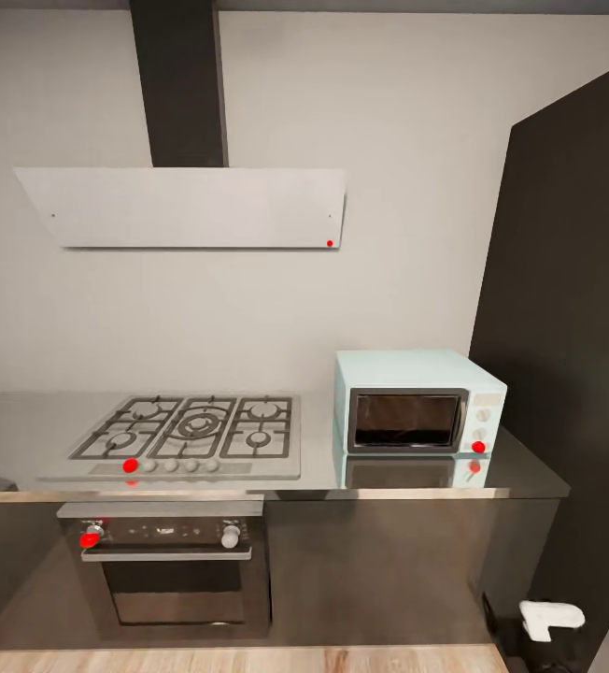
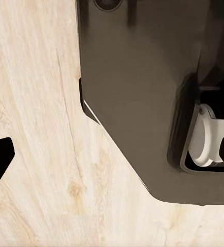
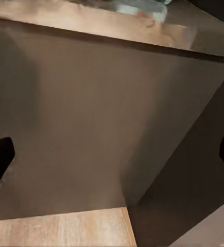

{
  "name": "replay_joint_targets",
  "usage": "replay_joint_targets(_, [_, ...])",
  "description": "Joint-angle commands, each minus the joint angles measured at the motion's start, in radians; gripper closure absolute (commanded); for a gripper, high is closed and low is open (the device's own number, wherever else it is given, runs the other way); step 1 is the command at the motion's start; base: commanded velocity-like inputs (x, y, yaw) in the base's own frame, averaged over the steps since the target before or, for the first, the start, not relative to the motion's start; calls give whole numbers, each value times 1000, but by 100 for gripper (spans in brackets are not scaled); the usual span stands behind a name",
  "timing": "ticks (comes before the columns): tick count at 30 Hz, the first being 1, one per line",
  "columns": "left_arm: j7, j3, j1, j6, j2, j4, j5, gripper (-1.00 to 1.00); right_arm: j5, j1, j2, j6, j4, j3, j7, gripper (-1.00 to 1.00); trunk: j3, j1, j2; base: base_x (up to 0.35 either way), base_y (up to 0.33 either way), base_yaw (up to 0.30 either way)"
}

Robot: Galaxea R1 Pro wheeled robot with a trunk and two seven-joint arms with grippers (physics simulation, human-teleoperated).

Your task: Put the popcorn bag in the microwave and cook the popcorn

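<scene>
Approach step — microwave [image 1: 418,414] at 3 o'clock on countertop [image 1: 24,421], door shut (bag unseen); my pincers both spread, empty — next: locate bag.

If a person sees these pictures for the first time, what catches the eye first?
The pale mint microwave stands out, door shut, on the right part of the grey countertop. Left of it lies the gas hob, with a dark built-in oven below and a pale range hood on the wall above.
</scene>
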Motion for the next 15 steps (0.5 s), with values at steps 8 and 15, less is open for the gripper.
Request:
replay_joint_targets(8, [3, 3, 0, 6, -1, -2, 0, -100, -107, -59, 0, 153, -137, 70, 5, -100, 0, 0, 0, 0, 0, 0])
replay_joint_targets(15, [3, 2, 0, 7, -6, -2, 0, -100, -150, -142, 0, 209, -153, 75, 5, -100, 0, 0, 0, 0, 0, 0])
